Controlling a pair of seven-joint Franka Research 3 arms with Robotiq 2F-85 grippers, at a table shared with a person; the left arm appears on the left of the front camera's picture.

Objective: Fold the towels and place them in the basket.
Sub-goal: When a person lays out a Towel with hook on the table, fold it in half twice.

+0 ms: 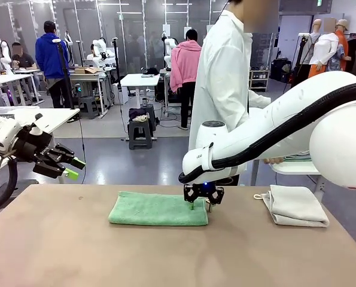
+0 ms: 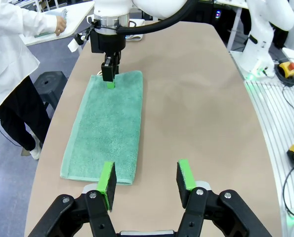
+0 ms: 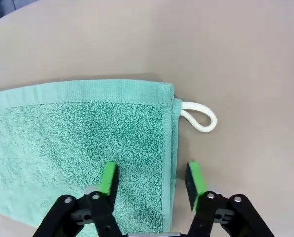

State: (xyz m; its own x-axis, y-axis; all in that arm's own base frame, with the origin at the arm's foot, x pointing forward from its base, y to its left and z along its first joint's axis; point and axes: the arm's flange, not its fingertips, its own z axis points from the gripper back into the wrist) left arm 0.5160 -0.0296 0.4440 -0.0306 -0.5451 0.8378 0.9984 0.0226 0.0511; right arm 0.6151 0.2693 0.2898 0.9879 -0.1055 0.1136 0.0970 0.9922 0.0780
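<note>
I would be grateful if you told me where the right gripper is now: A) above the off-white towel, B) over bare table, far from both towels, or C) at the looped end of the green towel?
C: the right gripper is down at the end of the green towel, jaws open astride its edge near the white loop; the off-white towel lies apart.
</note>
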